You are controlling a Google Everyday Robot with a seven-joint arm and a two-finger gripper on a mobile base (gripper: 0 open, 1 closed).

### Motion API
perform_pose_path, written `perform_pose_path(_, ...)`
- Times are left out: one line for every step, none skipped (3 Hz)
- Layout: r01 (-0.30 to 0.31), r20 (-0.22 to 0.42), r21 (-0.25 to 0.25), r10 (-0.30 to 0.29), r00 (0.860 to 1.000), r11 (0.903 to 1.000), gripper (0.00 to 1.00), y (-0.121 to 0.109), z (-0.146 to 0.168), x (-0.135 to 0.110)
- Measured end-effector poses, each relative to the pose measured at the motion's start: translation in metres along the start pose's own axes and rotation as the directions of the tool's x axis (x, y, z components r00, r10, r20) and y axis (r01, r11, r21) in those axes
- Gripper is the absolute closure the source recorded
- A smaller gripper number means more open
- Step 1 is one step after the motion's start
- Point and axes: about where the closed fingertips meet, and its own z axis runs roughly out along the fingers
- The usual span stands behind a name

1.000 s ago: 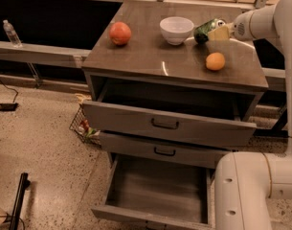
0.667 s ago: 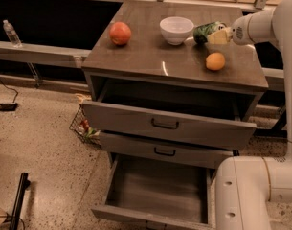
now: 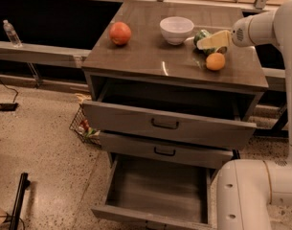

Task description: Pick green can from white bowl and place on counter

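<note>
Camera view: my gripper point(image 3: 213, 41) is open at the shiny, dented green can point(image 3: 201, 35) just beside the smooth white bowl point(image 3: 176, 30), a round orange point(image 3: 215, 61) close by on the glossy counter point(image 3: 150, 56).

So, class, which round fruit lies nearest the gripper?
The small orange, beside the gripper at the right of the counter; the larger red fruit sits far left.

No legible text anywhere; gripper point(image 3: 211, 41) at green can point(image 3: 201, 35) beside white bowl point(image 3: 176, 30)

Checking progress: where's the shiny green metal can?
Camera view: the green can is right of the white bowl, behind the round orange fruit, at the end effector.
</note>
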Motion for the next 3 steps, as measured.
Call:
perform_pose_path(-0.059, 0.087, 0.066, 0.053, 0.995, 0.9961, 0.0, -0.019, -0.018, -0.017)
perform_pose_path(-0.149, 0.237, 0.195, 0.1, 0.966, 0.9694, 0.0, -0.051, -0.055, -0.044)
perform_pose_path(-0.192, 0.266, 0.202, 0.135, 0.955, 0.9603, 0.0, -0.055, -0.056, -0.049)
